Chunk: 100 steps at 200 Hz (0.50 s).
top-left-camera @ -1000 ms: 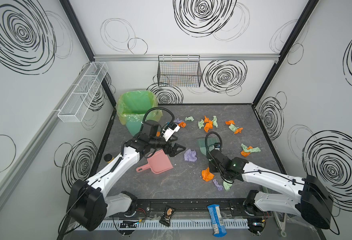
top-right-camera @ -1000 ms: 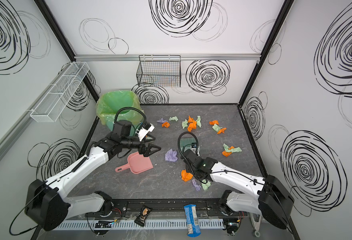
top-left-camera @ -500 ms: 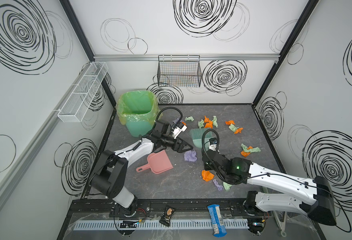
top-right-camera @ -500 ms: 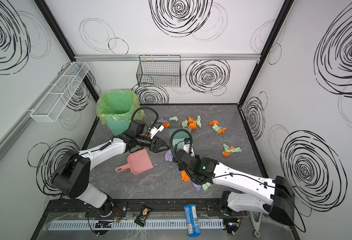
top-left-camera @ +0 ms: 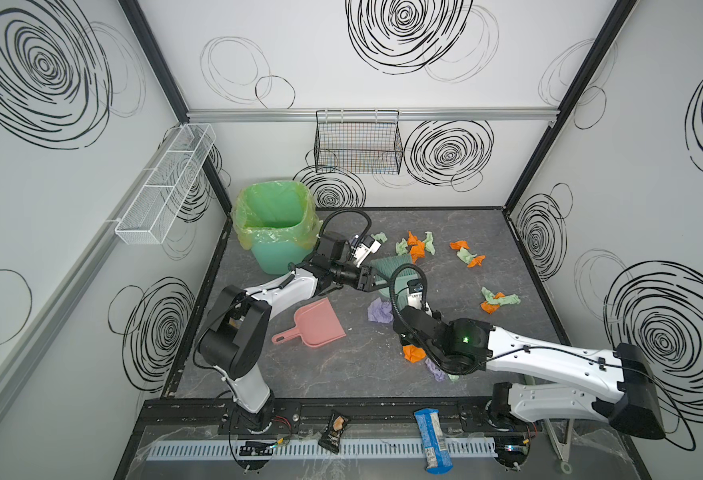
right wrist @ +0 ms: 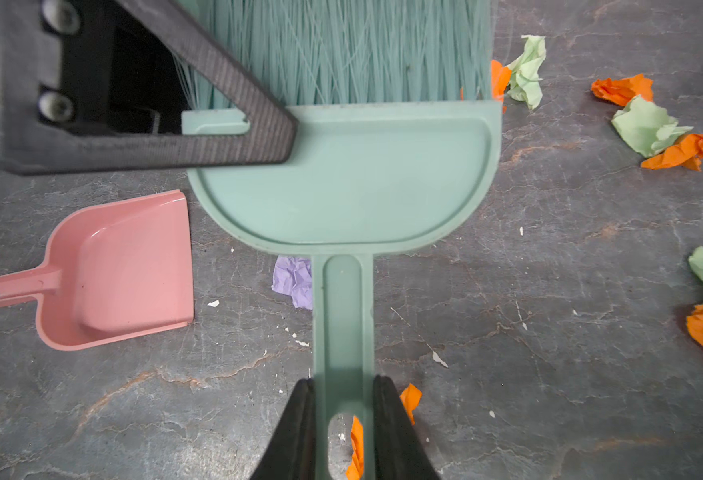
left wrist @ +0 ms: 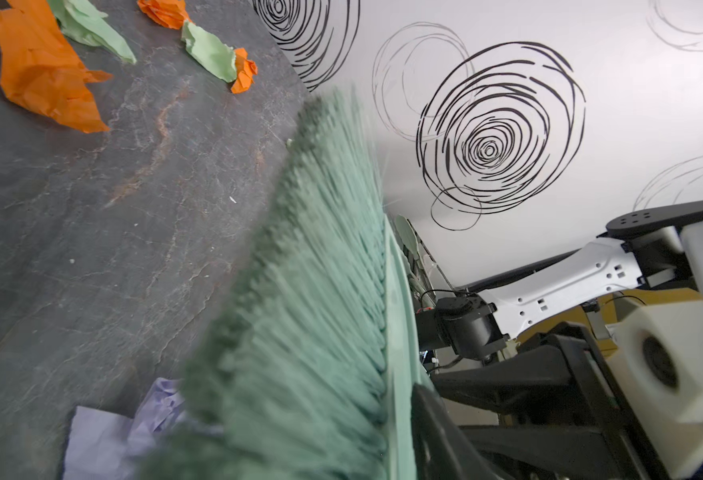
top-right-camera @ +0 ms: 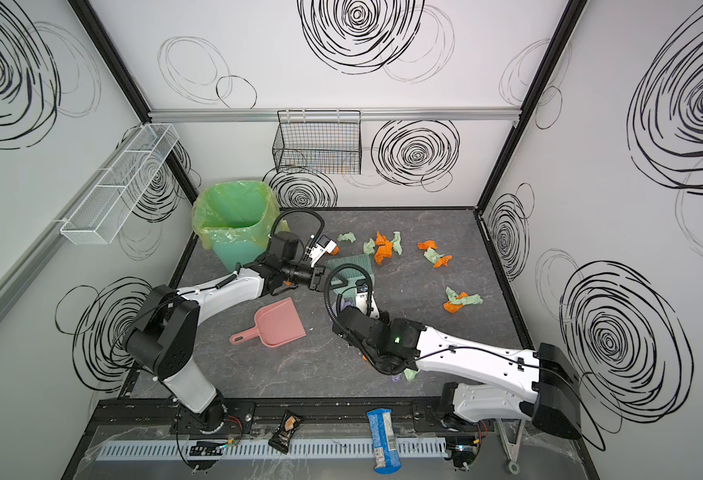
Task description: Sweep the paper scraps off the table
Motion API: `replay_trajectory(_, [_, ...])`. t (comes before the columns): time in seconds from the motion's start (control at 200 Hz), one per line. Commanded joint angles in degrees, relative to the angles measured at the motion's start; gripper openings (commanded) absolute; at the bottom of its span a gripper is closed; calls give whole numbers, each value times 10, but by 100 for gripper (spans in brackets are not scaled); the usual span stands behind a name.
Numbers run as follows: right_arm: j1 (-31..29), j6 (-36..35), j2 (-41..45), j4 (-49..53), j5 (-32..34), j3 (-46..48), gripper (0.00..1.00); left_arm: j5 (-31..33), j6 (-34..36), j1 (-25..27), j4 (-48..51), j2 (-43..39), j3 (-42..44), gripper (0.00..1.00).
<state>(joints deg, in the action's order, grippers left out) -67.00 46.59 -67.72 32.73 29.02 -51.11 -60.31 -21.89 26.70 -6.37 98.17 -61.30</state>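
Paper scraps lie scattered around the brush, some beyond the bristles, some off to its right, others near its handle; your right tool clamps that handle, while your left tool meets the head, grip unclear.

White walls bear black spirals, a wire basket.

Orange, green, lavender paper scraps

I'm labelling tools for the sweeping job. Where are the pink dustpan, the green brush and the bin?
pink dustpan (top-left-camera: 320, 326): a top view, on the scoop's flat floor.
green brush (right wrist: 341, 187): right wrist view, on the head's flat back.
bin (top-left-camera: 277, 259): a top view, on its teal front wall.
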Motion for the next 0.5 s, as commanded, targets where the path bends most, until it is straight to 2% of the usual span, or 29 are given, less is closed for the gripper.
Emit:
replay_trajectory(0.0, [-5, 15, 9, -14, 43, -4, 14, -39, -18, 2, -30, 7, -9, 41])
replay_trajectory(0.13, [-4, 11, 27, -46, 65, 16, 14, -41, -21, 2, -32, 3, -6, 41])
replay_trajectory(0.19, [-3, 9, 33, -60, 72, 23, 14, -41, -23, 2, -34, 1, -6, 38])
replay_trajectory(0.33, [-1, 2, 28, -74, 76, 29, 14, -52, -37, 1, -43, 0, -7, 23])
replay_trajectory(0.4, [-1, 1, 22, -74, 76, 28, 15, -55, -46, -1, -48, -1, -6, 21])
replay_trajectory(0.495, [-1, 1, 18, -79, 81, 33, 15, -62, -52, -1, -55, -3, -5, 10])
